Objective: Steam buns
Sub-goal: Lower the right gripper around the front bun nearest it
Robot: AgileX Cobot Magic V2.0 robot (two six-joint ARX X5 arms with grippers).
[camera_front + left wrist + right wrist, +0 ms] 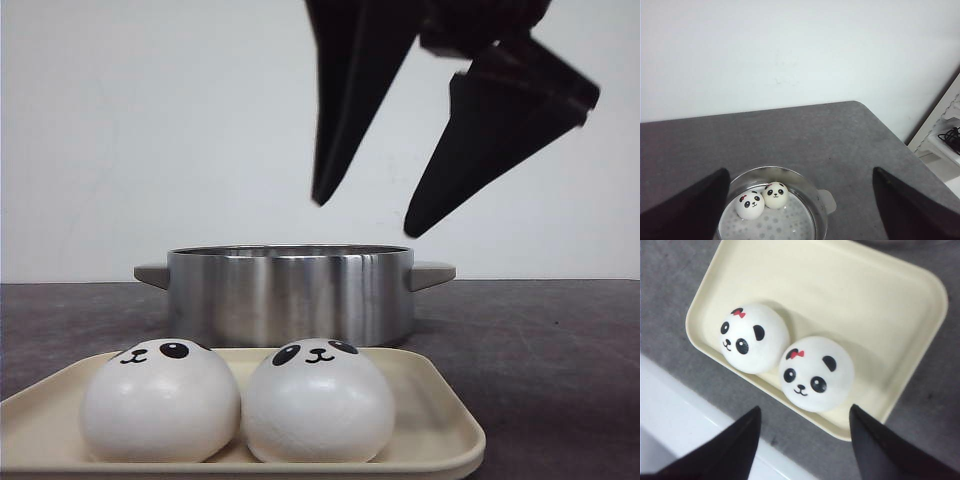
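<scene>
Front view shows one black gripper [365, 218] hanging above the steel pot [290, 292], its jaws spread wide with nothing between them and touching nothing; which arm it belongs to cannot be told from this view alone. Below and nearer the camera, two panda buns sit side by side and touching on a cream tray [440, 430]: the left bun [160, 402] and the right bun [318, 402]. The tray's near edge is cut off at the bottom of the picture.

Left wrist view looks down past the left gripper [800, 200], its jaws far apart and empty, only the two dark tips showing at the lower corners. Between and beyond those tips lies the pot [822, 200] on the grey counter [790, 135], with two more buns inside on a perforated floor: one with a red bow [750, 204] and one beside it [775, 194], touching. The pot's near side is cut off.

Right wrist view has the right gripper [805, 432] open wide and holding nothing, hovering over the tray [910, 305]. Both tray buns [755, 337] [816, 372] lie just beyond the tips, each with a red bow.
</scene>
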